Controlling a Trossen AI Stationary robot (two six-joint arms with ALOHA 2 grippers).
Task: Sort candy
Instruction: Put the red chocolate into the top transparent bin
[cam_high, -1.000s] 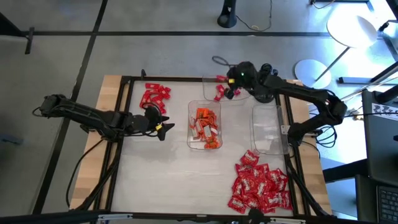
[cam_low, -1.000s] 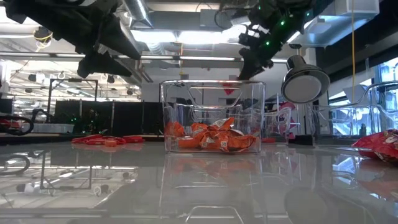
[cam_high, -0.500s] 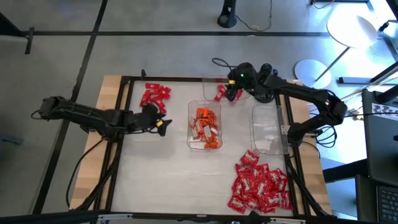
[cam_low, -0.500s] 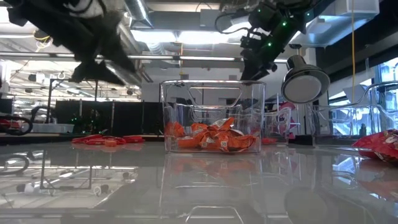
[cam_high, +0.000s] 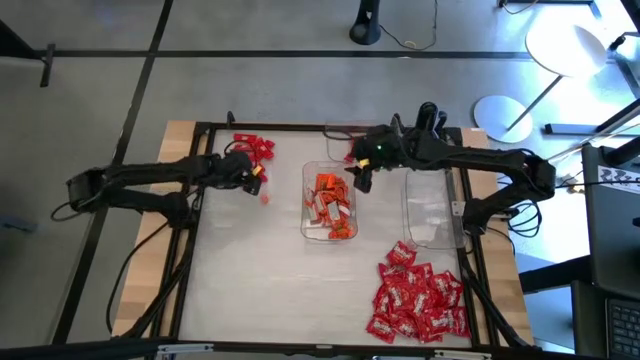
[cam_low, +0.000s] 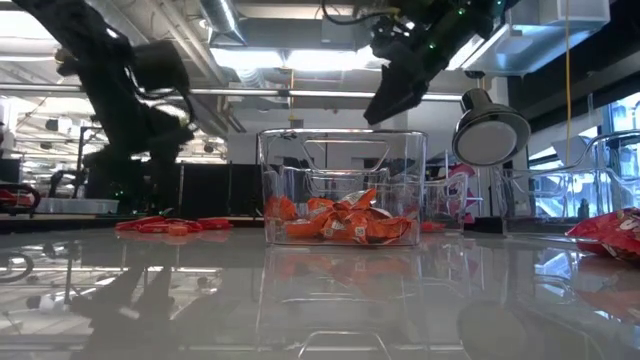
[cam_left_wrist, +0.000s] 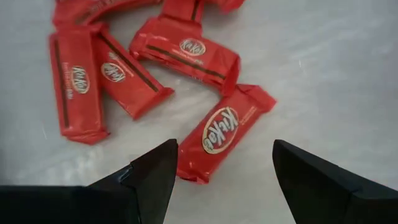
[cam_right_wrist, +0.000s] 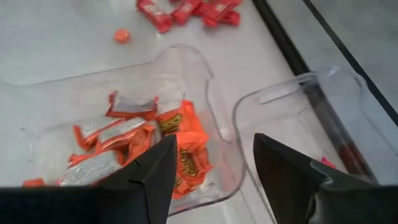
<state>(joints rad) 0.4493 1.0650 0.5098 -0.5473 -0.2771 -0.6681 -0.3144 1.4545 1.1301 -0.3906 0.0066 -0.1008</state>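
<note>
1. White tabletop (cam_high: 270, 270) carries the sort: orange candy (cam_high: 330, 205) fills the middle tray (cam_high: 309, 232), and red bars (cam_left_wrist: 155, 59) lie near its far left corner.
2. We judge a pick is next: our left gripper (cam_left_wrist: 224, 171), jaws spread, must descend astride one bar.
3. The wrist view shows our right gripper (cam_right_wrist: 214, 165) parted, seemingly empty.

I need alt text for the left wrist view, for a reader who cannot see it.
The left end effector, fingers open, hovers above a red KitKat bar lying slanted on the white table. Three more red KitKat bars lie just beyond it, and others are cut off at the edge.
</note>
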